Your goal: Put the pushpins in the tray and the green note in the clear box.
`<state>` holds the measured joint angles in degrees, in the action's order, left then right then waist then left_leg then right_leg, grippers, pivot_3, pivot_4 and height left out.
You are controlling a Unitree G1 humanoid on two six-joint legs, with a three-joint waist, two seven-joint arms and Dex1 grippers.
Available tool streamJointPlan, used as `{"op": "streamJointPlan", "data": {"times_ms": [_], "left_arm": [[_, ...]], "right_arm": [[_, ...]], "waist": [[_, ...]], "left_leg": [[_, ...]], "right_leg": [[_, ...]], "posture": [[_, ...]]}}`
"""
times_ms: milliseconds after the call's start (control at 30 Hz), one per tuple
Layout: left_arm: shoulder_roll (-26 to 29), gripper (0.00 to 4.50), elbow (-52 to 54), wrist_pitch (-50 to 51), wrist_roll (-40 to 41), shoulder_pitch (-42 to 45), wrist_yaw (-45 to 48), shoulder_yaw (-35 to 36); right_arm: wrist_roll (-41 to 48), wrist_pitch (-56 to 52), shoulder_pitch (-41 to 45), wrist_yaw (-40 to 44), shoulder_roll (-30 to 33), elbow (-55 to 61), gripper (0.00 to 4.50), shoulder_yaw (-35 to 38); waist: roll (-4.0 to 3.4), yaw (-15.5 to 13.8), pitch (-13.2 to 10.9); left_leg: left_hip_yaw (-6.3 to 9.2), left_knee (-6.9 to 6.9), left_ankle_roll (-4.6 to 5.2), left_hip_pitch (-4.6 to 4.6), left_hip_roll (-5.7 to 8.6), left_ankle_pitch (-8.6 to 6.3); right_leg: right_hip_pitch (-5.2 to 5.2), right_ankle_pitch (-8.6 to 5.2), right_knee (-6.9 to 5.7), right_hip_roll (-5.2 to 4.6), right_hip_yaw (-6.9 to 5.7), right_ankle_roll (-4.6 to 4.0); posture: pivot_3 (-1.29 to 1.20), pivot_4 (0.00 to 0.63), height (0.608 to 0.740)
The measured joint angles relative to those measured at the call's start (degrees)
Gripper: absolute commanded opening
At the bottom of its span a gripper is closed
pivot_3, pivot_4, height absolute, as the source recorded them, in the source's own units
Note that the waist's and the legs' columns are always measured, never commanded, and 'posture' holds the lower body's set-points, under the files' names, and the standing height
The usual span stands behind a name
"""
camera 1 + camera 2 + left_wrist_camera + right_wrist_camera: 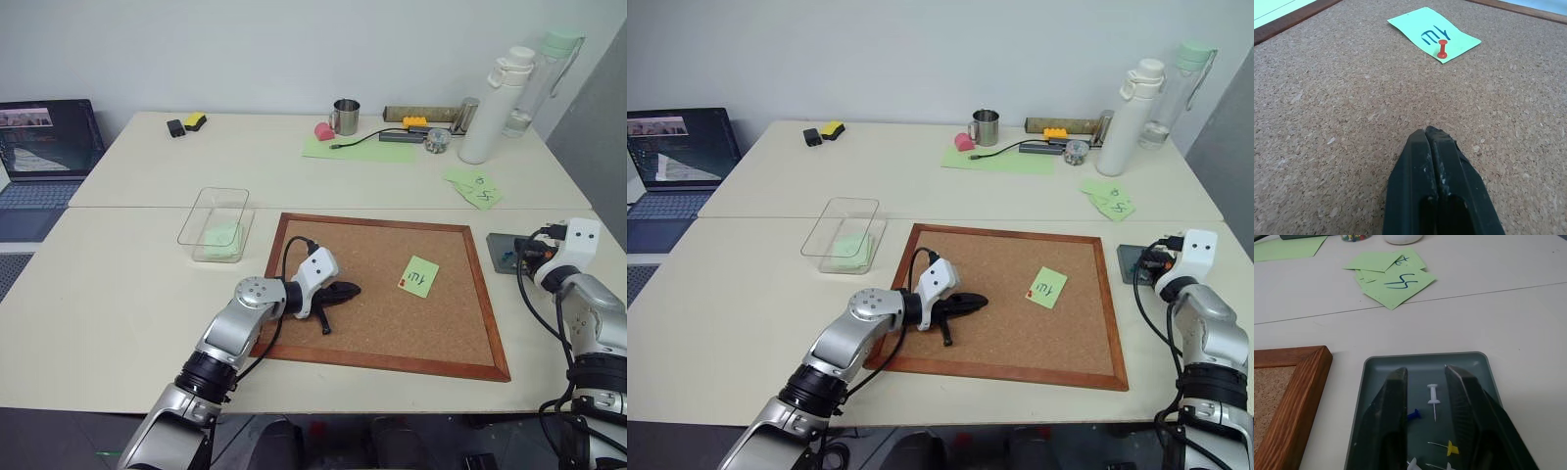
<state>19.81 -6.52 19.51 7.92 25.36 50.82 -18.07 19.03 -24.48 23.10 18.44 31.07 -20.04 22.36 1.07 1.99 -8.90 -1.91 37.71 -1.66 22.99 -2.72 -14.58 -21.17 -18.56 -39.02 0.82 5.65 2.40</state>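
Tray (1476, 363): grey, on table just right of corkboard (372, 313). Holds several pins – white pin (1433, 396) lying between the fingers, blue pin (1413, 414), yellow pin (1449, 448), plus more at the near edge. R gripper (1425, 382) over tray, jaws apart, nothing held; looks like a pin drop-off.

Box (217, 225): clear, on table left of board; one pale green note (223, 238) inside.

Note (419, 276): green w/ dark scribble, on board toward its right side, pinned by red pin (1442, 49) at one edge. Not yet moved.

L gripper (1432, 142): jaws clenched, empty, tips low over bare cork, well short of note.

Status, est.: pins mostly in tray; left = pull red pin, put it in tray, then note to box. Approx. over halfway.
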Motion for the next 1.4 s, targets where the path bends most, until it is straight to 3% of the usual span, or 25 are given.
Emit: {"op": "streamJointPlan", "data": {"times_ms": [300,400,567,667,867,1300,1400], "left_arm": [[0.06,0.00,0.13,0.13,0.02,0.05,0.06,-0.09],[0.33,0.00,0.13,0.21,0.06,-0.10,0.17,-0.03],[0.31,0.00,0.15,0.34,0.07,0.10,0.00,-0.03],[0.35,0.00,0.17,0.34,0.07,0.05,0.05,-0.03],[0.42,0.00,0.11,0.34,0.07,0.19,0.33,-0.03],[0.60,0.00,0.35,0.39,0.07,0.10,0.86,-0.01],[0.60,0.00,0.52,0.54,0.07,0.05,0.83,-0.01]], "right_arm": [[0.25,0.05,-4.19,1.26,0.00,5.85,1.92,-0.25],[3.21,-1.56,-10.30,4.87,-0.89,17.75,1.92,-2.07],[9.19,-6.97,-18.73,8.99,-4.61,37.02,1.92,-11.21],[6.73,-7.52,-21.50,9.26,-3.97,42.50,1.92,-17.44],[-0.92,-6.17,-21.13,7.43,-4.47,41.95,1.92,-25.38],[-2.69,-5.75,-16.34,5.95,-9.90,34.82,1.92,-26.70],[-2.83,-6.20,-15.63,5.11,-10.31,34.09,1.51,-26.63]], "waist": [[-0.01,-0.03,0.00],[-0.03,-0.01,-0.01],[-0.02,0.15,-0.02],[0.01,0.20,-0.01],[0.05,0.19,-0.01],[0.05,0.16,-0.02],[0.05,0.17,-0.01]], "left_leg": [[0.01,-0.01,0.00,0.01,-0.01,0.00],[0.04,-0.08,0.00,0.00,-0.04,0.00],[0.06,-0.11,-0.02,0.00,-0.05,0.00],[0.05,-0.10,-0.01,-0.01,-0.03,-0.01],[0.03,-0.10,-0.01,0.00,0.01,0.00],[0.05,-0.10,-0.02,0.00,-0.01,0.00],[0.04,-0.10,-0.02,0.00,0.00,0.00]], "right_leg": [[-0.01,0.00,0.00,0.00,0.00,0.00],[-0.01,-0.01,0.01,0.02,-0.03,0.01],[0.00,-0.01,0.00,0.00,-0.07,0.01],[-0.01,-0.01,0.01,-0.03,-0.08,0.01],[-0.03,-0.01,0.02,-0.01,-0.09,0.01],[-0.04,-0.01,0.02,0.03,-0.08,0.00],[-0.05,-0.01,0.02,0.03,-0.09,0.00]], "posture": [[0.00,0.150,0.740],[0.00,0.150,0.740],[0.00,0.150,0.740],[0.00,0.150,0.740],[0.00,0.150,0.740],[0.00,0.150,0.740],[0.00,0.150,0.740]]}}
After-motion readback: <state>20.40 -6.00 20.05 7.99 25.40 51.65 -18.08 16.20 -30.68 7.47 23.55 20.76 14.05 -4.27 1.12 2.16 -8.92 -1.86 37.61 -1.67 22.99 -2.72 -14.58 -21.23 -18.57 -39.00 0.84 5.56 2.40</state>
